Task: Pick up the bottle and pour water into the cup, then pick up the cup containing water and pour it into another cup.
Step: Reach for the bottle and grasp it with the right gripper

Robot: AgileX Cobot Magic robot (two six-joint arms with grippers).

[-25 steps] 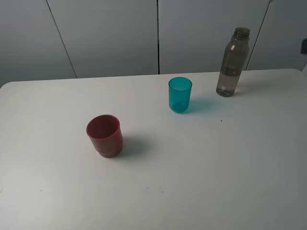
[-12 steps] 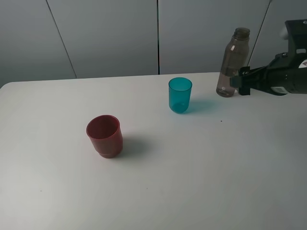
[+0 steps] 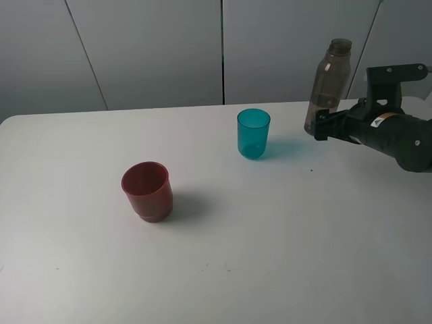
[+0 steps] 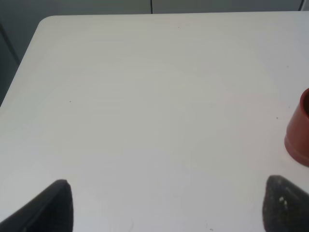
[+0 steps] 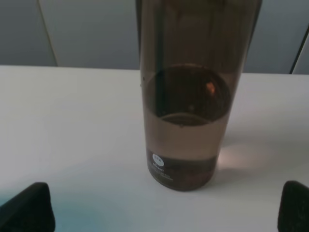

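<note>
The right end effector is spread wide, empty; the bottle stands upright on the surface straight ahead, just beyond its fingertips; smooth, stiff plastic, part-filled, so likely bottom-heavy and slippery; best gripped squarely round the straight body.

Soft, even light covers the white table. In the high view the red cup and teal cup throw faint shadows rightward, the teal one's tinted blue. Seen from the right wrist, the bottle looks dim and slightly soft and casts a pale warm glow beside its base. The right gripper shows only as dark, blurred fingertips.
</note>
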